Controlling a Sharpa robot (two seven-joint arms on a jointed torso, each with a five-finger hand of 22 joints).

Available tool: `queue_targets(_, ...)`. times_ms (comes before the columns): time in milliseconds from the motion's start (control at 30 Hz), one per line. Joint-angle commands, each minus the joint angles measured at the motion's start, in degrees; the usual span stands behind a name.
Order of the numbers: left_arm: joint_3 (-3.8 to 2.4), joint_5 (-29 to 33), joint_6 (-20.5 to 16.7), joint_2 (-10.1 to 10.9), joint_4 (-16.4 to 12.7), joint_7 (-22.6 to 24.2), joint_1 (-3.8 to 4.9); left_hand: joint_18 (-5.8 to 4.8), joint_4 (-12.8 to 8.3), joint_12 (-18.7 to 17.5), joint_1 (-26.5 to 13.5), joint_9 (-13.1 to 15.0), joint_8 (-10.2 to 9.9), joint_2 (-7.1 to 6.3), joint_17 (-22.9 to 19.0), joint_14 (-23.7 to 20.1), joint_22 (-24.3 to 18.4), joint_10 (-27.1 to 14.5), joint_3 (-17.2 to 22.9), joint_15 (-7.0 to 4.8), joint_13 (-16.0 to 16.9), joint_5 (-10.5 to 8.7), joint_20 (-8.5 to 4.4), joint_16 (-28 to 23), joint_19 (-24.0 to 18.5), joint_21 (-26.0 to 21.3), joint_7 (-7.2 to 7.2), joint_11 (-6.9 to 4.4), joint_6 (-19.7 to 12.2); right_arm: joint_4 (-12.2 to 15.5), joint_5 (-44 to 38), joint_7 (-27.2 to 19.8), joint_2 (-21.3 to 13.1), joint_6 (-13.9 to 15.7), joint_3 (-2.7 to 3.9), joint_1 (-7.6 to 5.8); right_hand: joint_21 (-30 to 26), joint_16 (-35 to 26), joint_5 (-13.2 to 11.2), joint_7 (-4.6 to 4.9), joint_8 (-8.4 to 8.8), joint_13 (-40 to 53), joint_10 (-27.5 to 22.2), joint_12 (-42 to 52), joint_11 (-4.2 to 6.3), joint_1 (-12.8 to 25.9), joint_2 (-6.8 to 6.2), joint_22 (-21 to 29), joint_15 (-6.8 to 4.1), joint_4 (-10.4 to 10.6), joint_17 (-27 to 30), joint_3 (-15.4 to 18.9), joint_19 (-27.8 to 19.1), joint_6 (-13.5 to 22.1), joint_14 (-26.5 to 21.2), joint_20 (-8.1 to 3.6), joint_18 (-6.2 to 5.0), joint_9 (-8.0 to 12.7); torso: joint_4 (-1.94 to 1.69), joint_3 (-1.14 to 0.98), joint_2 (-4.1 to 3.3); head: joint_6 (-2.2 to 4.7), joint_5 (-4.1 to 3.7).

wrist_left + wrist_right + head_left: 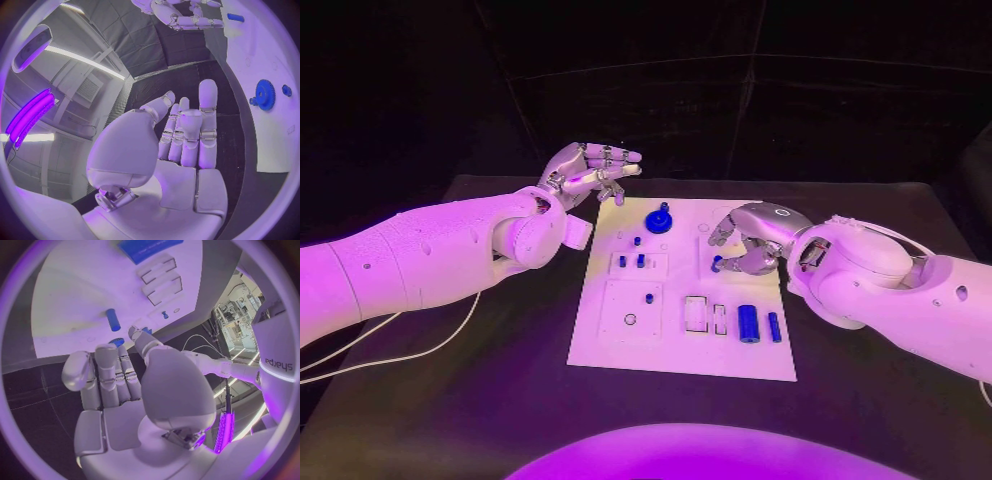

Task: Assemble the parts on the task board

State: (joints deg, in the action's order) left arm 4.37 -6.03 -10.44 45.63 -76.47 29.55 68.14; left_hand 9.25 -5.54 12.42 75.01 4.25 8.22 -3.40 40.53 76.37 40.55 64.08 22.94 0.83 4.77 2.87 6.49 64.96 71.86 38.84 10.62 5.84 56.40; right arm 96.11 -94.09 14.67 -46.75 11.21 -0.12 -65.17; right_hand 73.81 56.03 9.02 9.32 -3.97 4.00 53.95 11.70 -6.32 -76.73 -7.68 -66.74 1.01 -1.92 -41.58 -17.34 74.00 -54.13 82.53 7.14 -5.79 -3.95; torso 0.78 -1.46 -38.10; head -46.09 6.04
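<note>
the task board [678, 345] lies flat in the middle of the black table [473, 400]. on it lie or stand several small blue parts: a gear [659, 217] lying flat near the far edge, short pegs [640, 261] seated in the middle rows, and two cylinders [749, 323] lying side by side near the right edge of the board.

the left hand [591, 172] hovers above the far left corner of the board, fingers partly curled with the tips close together. in the left wrist view the left hand [181, 135] shows nothing between its fingers; it appears to hold nothing and is not fully clenched.

the right hand [750, 240] is over the right side of the board, fingers curled downward. a small blue piece [717, 264] shows at its fingertips, and the right wrist view shows a blue part [117, 342] at the fingertips as well. whether the part is pinched or merely lies under the fingers cannot be determined.

handling judgement: the parts look like rigid moulded plastic, light and smooth, so likely to roll or slip. grasp each cylinder across its middle, from both sides. take the gear by its hub or rim, not by the teeth. apply light force only.
</note>
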Motion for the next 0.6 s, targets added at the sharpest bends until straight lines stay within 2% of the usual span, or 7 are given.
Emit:
queue_targets(33, -0.04, 0.23, 0.49, -0.06, 0.00, 0.46, 0.08, 1.15, 0.01, 0.19, -0.21, -0.06, 0.31, 0.32, -0.03, -0.20, -0.06, -0.39, -0.27, 0.00, 0.06, -0.02, -0.11, -0.27, -0.40, -0.25, -0.07, 0.17, -0.44, -0.68, -1.57, 1.82, 0.30, -5.29, 0.03, -0.16, -0.37, -0.25, 0.19, -0.40, 0.13, -0.09, -0.41, 0.33, 0.03, -0.16, 0.19, 0.33, 0.13, -0.01, 0.15, 0.44, -0.69, -0.10, -0.15, 0.02, -0.02, 0.03, -0.02, -0.01, -0.03, -0.16, 0.16)
queue_targets(300, -0.03, 0.23, 0.58, -0.12, 0.07, 0.48, 0.08, 1.15, 0.01, 0.19, -0.21, -0.06, 0.31, 0.32, -0.03, -0.20, -0.06, -0.39, -0.27, 0.00, 0.06, -0.02, -0.11, -0.27, -0.40, -0.25, -0.07, 0.17, -0.44, -2.18, -2.02, 2.08, 1.72, -7.84, 0.00, -0.17, -0.59, -0.39, 0.23, -0.46, 0.02, 0.06, -0.15, 1.73, 0.16, -0.64, 0.97, 0.50, 0.06, 0.24, 0.49, 1.57, -0.75, -0.33, -0.18, 0.02, -0.05, -0.01, 0.08, -0.07, 0.00, -0.26, 0.29)
queue_targets(433, -0.02, 0.23, 0.62, -0.16, 0.12, 0.45, 0.08, 1.15, 0.01, 0.19, -0.21, -0.06, 0.31, 0.32, -0.03, -0.20, -0.06, -0.39, -0.27, 0.00, 0.06, -0.02, -0.11, -0.27, -0.40, -0.25, -0.07, 0.17, -0.44, -2.72, -2.07, 2.08, 2.33, -8.87, -0.02, -0.16, -0.33, -0.36, 0.33, -0.40, -0.27, 0.11, 1.43, 3.37, 0.48, -1.42, 2.05, 0.11, -0.20, 0.33, 0.59, 1.86, -0.34, -1.19, -0.10, -0.11, 0.05, -0.11, 0.05, -0.05, 0.01, -0.31, 0.26)
queue_targets(600, -0.01, 0.23, 0.66, -0.21, 0.20, 0.43, 0.07, 1.15, 0.01, 0.19, -0.21, -0.06, 0.31, 0.32, -0.03, -0.20, -0.06, -0.39, -0.27, 0.00, 0.06, -0.02, -0.11, -0.27, -0.40, -0.25, -0.07, 0.17, -0.44, -3.52, -2.09, 1.59, 3.14, -9.37, -0.03, -0.13, 1.50, 1.59, -0.29, -0.40, -0.98, -0.19, 5.26, 4.57, 0.97, -2.39, 3.73, -2.36, -0.59, 0.61, -1.53, 0.63, 1.52, -3.55, 0.68, -0.39, 0.62, -0.31, 0.05, -0.11, -0.05, -0.38, 0.31)
